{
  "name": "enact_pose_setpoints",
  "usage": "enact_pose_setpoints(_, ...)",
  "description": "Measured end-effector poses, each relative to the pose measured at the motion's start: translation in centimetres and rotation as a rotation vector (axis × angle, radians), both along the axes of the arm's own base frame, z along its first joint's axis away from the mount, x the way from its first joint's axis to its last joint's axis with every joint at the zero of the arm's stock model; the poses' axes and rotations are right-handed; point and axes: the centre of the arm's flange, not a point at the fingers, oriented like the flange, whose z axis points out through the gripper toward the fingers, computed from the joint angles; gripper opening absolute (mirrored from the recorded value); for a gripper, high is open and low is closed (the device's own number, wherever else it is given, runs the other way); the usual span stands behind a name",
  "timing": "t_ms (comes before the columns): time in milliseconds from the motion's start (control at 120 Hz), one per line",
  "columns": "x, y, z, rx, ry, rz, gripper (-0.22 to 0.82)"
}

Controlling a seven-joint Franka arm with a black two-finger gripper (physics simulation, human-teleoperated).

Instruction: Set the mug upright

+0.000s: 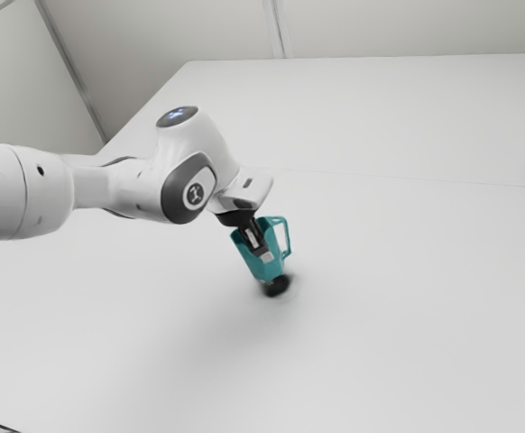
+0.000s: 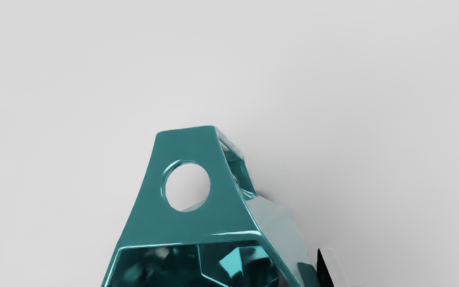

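Gripper [image 1: 263, 253] at teal mug [image 1: 270, 271] | mug tilted | handle [image 2: 189, 145] exterior view's right

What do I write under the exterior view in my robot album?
A white robot arm reaches to a tilted teal mug at a pale table.

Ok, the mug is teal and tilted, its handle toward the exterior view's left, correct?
The side is wrong: the exterior view shows the handle toward the exterior view's right. The mug is indeed teal and tilted.
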Motion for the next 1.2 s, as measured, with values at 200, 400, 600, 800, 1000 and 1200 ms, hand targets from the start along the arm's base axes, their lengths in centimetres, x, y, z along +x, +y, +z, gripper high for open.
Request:
enact_pose_setpoints(200, -0.1, 0.8, -0.6, 0.09, -0.001, 0.034, -0.16)
enact_pose_setpoints(400, -0.3, 0.5, -1.6, 0.178, -0.001, 0.039, -0.16)
enact_pose_setpoints(600, -0.2, 0.3, -3.5, 0.212, 0.02, 0.081, -0.16)
enact_pose_setpoints(800, -0.2, 0.4, -3.5, 0.202, 0.024, 0.131, 0.17)
enact_pose_setpoints(1000, -0.3, 0.4, -2.4, 0.188, 0.011, 0.163, 0.44)
enact_pose_setpoints(1200, -0.8, 0.6, 3.1, 0.138, -0.071, 0.193, 0.54)
